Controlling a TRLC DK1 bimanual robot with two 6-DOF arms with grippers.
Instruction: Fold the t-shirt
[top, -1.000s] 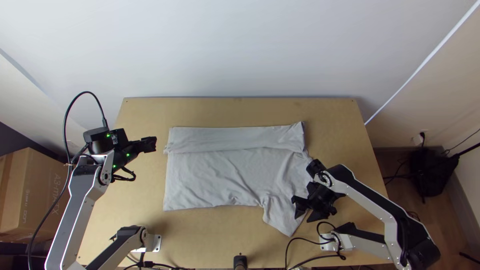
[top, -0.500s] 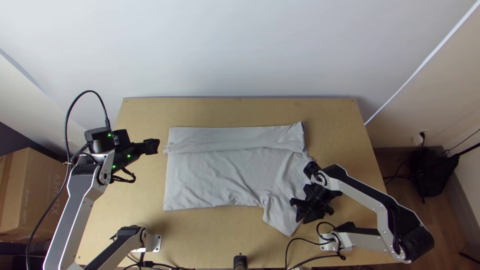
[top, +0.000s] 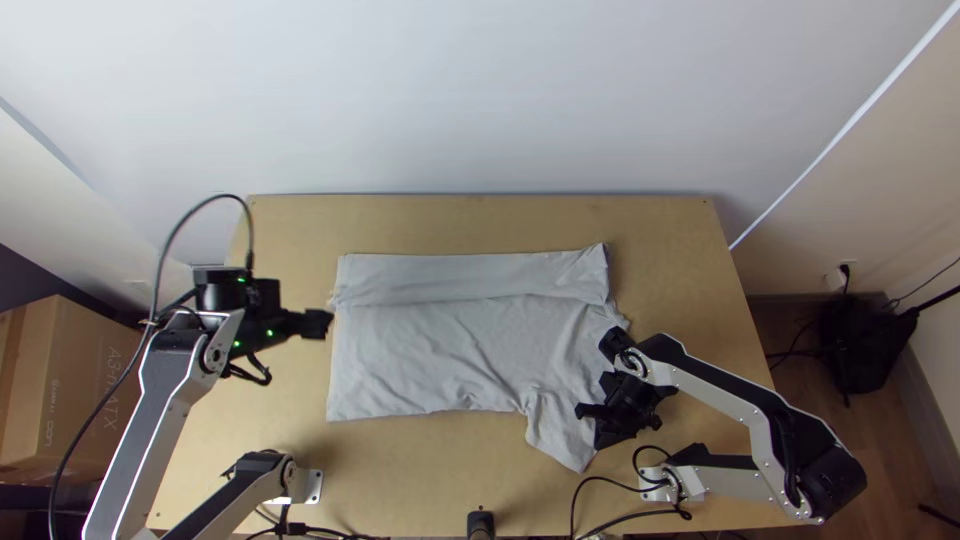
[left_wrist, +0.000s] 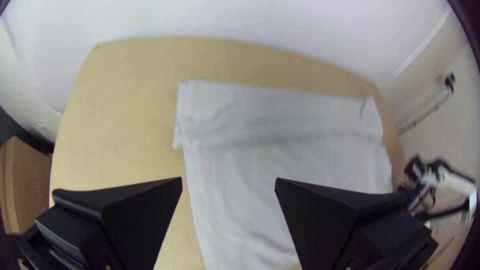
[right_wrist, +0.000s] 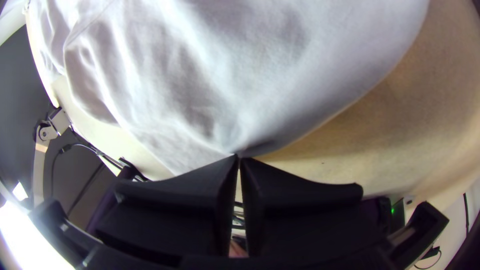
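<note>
Left gripper (top: 325, 325) had come toward the near side of the table (top: 480, 222) and slightly right, ending close beside the t-shirt's (top: 450, 345) left edge. Right gripper (top: 582, 411) had edged left, toward the middle; its fingers stood apart a second before and were now together. The shirt's far band and near-left corner lay where they had been.

Left wrist view: left gripper (left_wrist: 228, 186) was spread wide, nothing between its fingers (left_wrist: 150, 215). Right wrist view: right gripper (right_wrist: 239, 158) had its tips pressed together, pinching the shirt's edge, with creases running into the pinch. The pinched spot was on the right side, by the sleeve (top: 560, 430) that stuck out toward the near edge.

T-shirt lay mid-table, mostly spread flat, a long band (top: 470, 278) along its far side folded over. Wrinkles ran across the near part and around the sleeve. Cardboard box (top: 75, 390) sat off the table's left side; a wall socket (top: 836, 279) and a black bag (top: 865, 345) were off to the right.
</note>
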